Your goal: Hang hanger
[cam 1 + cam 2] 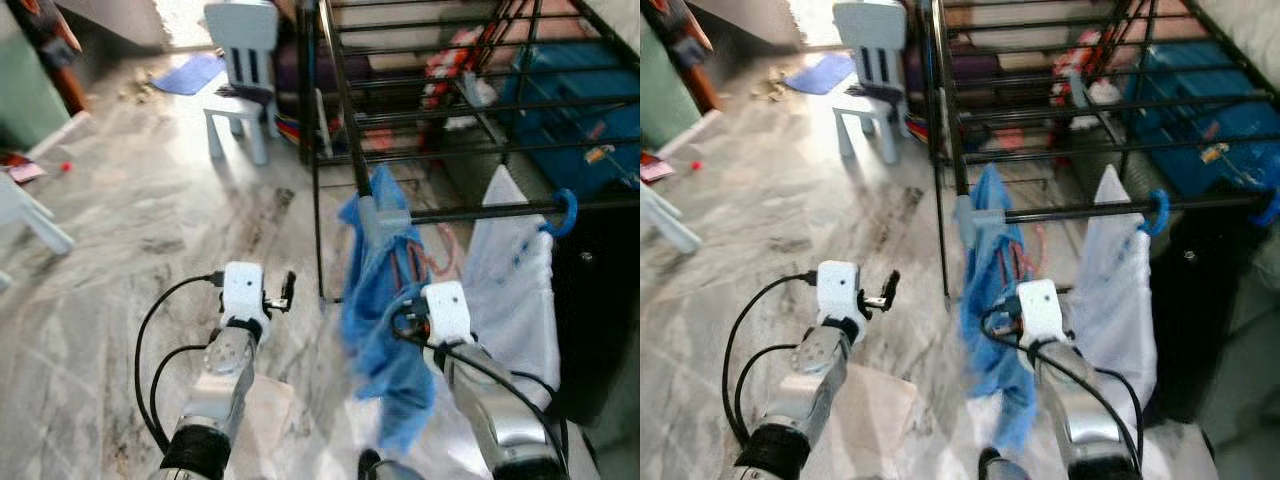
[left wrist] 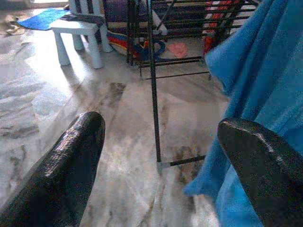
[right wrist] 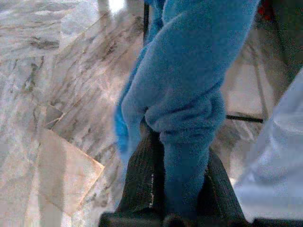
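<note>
Marble floor (image 1: 150, 220), black drying rack (image 1: 420, 140) upper right; your right gripper (image 3: 177, 189) pinches the blue garment (image 1: 380, 300) mid-frame, left gripper (image 2: 161, 156) spread wide, holding nothing.

We've got two silver metal arms, each ending in a boxy white wrist block. Black cables loop off both: a big double loop beside the left arm (image 1: 215, 385), a thinner one running along the right arm (image 1: 495, 410). The left gripper (image 2: 161, 170) has chunky, rounded, glossy black fingers; the right gripper's (image 3: 173, 189) fingers look ribbed and matte.
</note>
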Controlling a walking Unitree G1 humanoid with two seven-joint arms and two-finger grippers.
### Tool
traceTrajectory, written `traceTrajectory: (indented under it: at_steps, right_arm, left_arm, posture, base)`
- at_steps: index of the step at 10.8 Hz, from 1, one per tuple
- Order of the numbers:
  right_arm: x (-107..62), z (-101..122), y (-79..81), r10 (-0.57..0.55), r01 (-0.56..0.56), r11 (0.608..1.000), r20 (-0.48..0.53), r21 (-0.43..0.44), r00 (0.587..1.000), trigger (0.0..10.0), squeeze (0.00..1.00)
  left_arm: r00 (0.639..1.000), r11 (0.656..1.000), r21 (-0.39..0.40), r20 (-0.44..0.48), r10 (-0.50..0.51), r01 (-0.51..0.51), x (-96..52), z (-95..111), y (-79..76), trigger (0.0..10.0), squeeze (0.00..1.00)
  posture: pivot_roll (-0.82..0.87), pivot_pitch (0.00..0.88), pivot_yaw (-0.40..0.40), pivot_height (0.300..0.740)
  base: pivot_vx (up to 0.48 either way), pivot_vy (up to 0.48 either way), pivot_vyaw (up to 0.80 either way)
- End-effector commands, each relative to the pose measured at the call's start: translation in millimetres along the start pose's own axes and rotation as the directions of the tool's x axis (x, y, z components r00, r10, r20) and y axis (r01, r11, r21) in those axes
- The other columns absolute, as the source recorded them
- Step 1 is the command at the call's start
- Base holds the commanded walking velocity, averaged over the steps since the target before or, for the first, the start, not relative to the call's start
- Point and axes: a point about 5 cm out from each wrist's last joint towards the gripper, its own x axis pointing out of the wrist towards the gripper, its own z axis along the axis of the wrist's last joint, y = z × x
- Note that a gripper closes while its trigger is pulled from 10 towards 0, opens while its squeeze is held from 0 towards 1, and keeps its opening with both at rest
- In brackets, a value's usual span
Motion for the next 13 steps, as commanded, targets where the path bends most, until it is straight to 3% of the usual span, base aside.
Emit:
traceTrajectory:
  at_steps: [1, 3, 4, 7, 9, 11, 12, 13]
  right_arm:
    - [-4.0, 4, 0.6, -0.002, 0.002, 1.000, 0.033, -0.014, 0.999, 10.0, 0.00]
    - [-16.8, -4, -5.7, -0.058, 0.059, 0.998, 0.054, -0.020, 0.997, 10.0, 0.00]
    - [-18.4, 5, -6.4, -0.072, 0.075, 0.997, 0.102, -0.027, 0.992, 10.0, 0.00]
    - [-3.3, 37, -6.5, -0.064, 0.075, 0.996, 0.176, -0.057, 0.982, 10.0, 0.00]
    - [6.9, 43, -7.6, -0.046, 0.053, 0.998, 0.140, -0.043, 0.989, 10.0, 0.00]
    - [16.1, 51, 0.6, -0.036, 0.044, 0.996, 0.098, -0.084, 0.995, 10.0, 0.00]
    - [20.0, 47, 5.0, -0.022, 0.023, 0.999, 0.052, -0.027, 0.998, 10.0, 0.00]
    - [21.9, 46, 8.2, 0.002, -0.001, 1.000, 0.038, -0.027, 0.999, 10.0, 0.00]
  left_arm:
    - [1.000, 1.000, 0.005, -0.005, -0.001, 0.001, 0.1, 1, 1.3, 10.0, 0.00]
    - [1.000, 1.000, 0.008, -0.010, -0.005, 0.005, -0.2, 0, 0.8, 10.0, 0.00]
    - [1.000, 1.000, 0.009, -0.012, -0.009, 0.009, 0.2, 0, -0.1, 10.0, 0.00]
    - [1.000, 1.000, 0.008, -0.005, -0.007, 0.007, 1.9, 2, -1.3, 10.0, 0.00]
    - [1.000, 1.000, 0.007, -0.013, 0.006, -0.006, -0.4, -1, 1.1, 10.0, 0.00]
    - [1.000, 1.000, 0.018, -0.003, 0.000, 0.000, 1.3, 3, -1.1, 10.0, 0.00]
    - [1.000, 1.000, 0.017, -0.001, 0.002, -0.002, 2.5, 5, -0.3, 10.0, 0.00]
    - [1.000, 1.000, 0.019, -0.004, 0.004, -0.004, 2.4, 4, 0.8, 10.0, 0.00]
  posture:
    - [-0.12, 0.130, 0.036, 0.740]
    - [-0.12, 0.133, 0.040, 0.740]
    - [-0.13, 0.136, 0.043, 0.740]
    - [-0.11, 0.132, 0.033, 0.740]
    - [-0.11, 0.134, 0.028, 0.740]
    - [-0.11, 0.132, 0.025, 0.740]
    - [-0.11, 0.132, 0.023, 0.740]
    - [-0.10, 0.132, 0.023, 0.740]
  base:
    - [0.000, 0.000, 0.00]
    - [0.000, 0.000, 0.00]
    - [0.000, 0.000, 0.00]
    - [0.000, 0.000, 0.00]
    - [0.000, 0.000, 0.00]
    - [0.000, 0.000, 0.00]
    - [0.000, 0.000, 0.00]
    - [0.000, 0.000, 0.00]
